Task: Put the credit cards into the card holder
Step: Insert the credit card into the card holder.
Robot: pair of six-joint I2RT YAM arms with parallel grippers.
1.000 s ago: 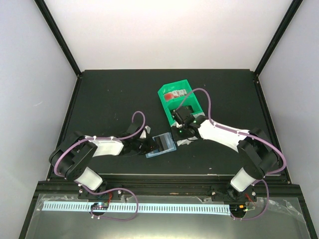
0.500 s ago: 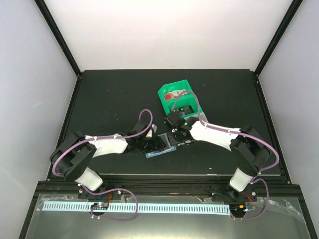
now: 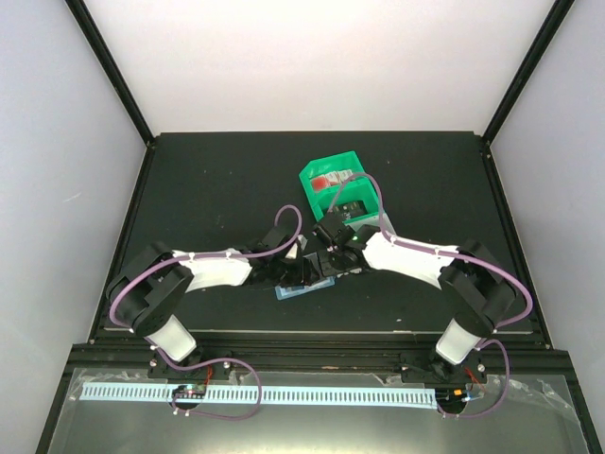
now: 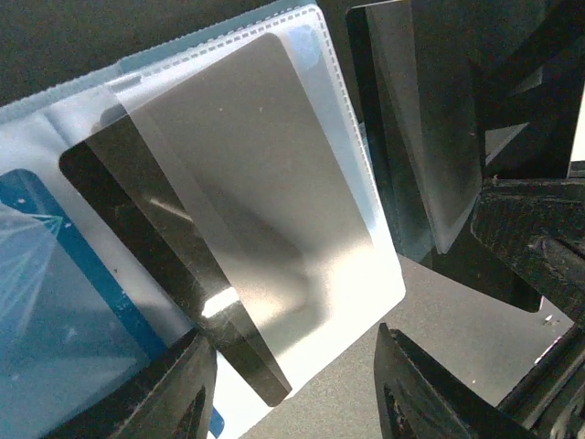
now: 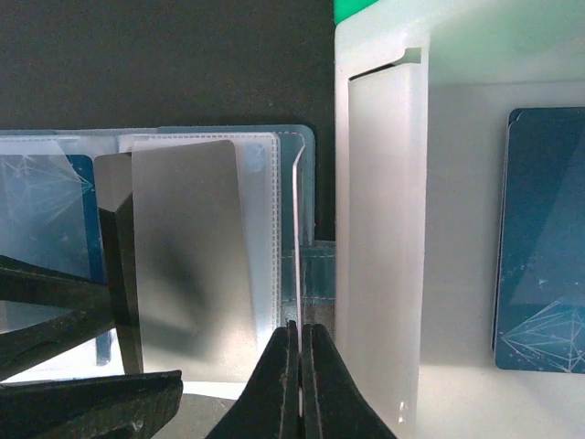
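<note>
Presently, at the lower edge of the left wrist view, the left gripper is standing with fingers apart, gripping nothing. Above them, the dark card is lying half inside a clear sleeve of the card holder on the counter. The right gripper, fingers together, is clamping an upright leaf. Advised: push the card's exposed end squarely along the sleeve, with that leaf held aside.
</note>
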